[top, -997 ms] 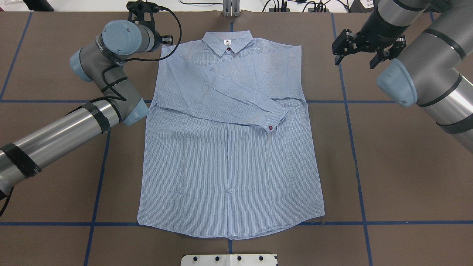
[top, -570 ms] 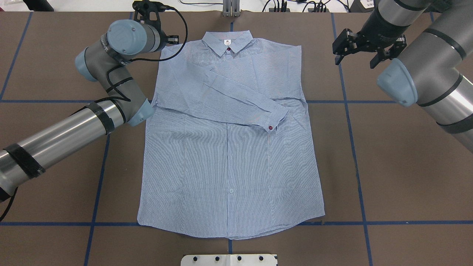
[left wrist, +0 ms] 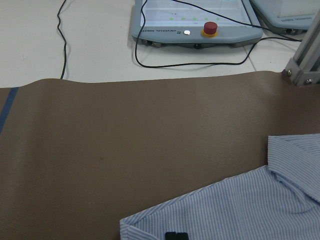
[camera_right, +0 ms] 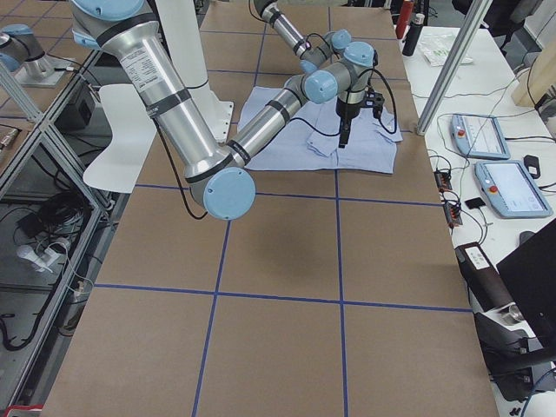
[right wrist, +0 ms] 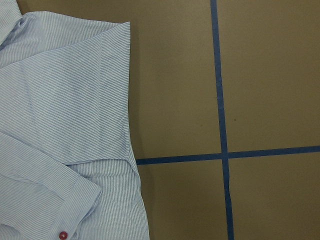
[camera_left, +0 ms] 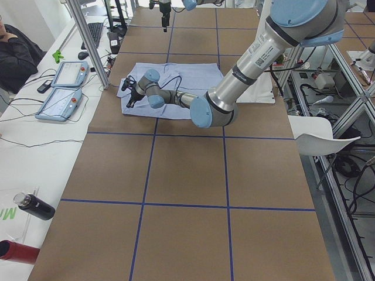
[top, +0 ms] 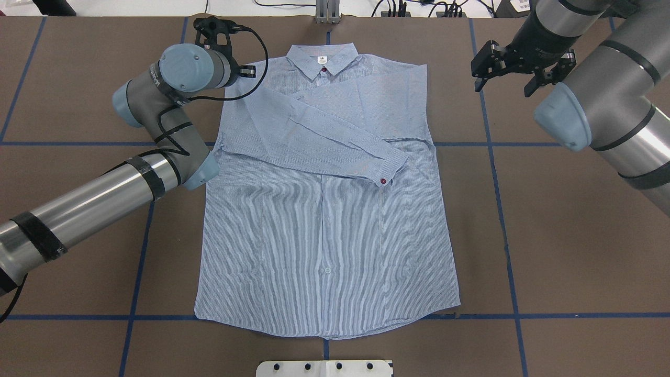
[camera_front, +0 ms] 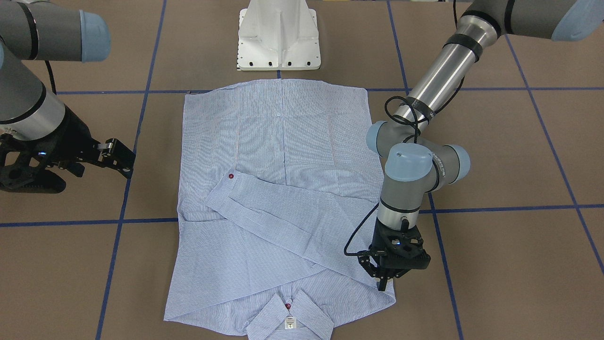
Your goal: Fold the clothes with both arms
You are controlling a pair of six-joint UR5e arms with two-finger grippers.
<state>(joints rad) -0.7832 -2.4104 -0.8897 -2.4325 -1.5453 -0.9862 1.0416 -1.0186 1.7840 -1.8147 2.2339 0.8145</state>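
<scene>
At upper left of the overhead view, entry one: left arm (top: 94, 196). Over the last second its wrist had travelled rightward and slightly down the frame, from bare counter (top: 549, 235) to the shirt's near shoulder corner, which it now covered from above.

Entry two: left pincer (camera_front: 383, 282). In the front-facing view it pointed down at a slant at that corner, at lower right of the frame, with its fingers drawn close together. The cloth under it lay flat and unlifted. Whether any fabric was nipped between the tips could not be told.

Entry three: right pincer (top: 503, 84). At upper right of the overhead view it had not moved. Its fingers were spread wide and held nothing, and it hung over bare counter just beside the other shoulder.

Entry four: shirt (top: 324, 225). It was unchanged, spread flat at the centre of the counter. The collar (top: 322, 58) was at top centre of the overhead frame and the hem was toward the bottom. One sleeve lay diagonally across the chest, its red-buttoned cuff (top: 383, 180) right of centre.

Assessment: the sleeves appeared to be dealt with. The left arm's arrival at one shoulder, with the right already waiting by the other, suggested that a two-handed body fold from the shoulders was being set up. No fold of the body had yet begun.
</scene>
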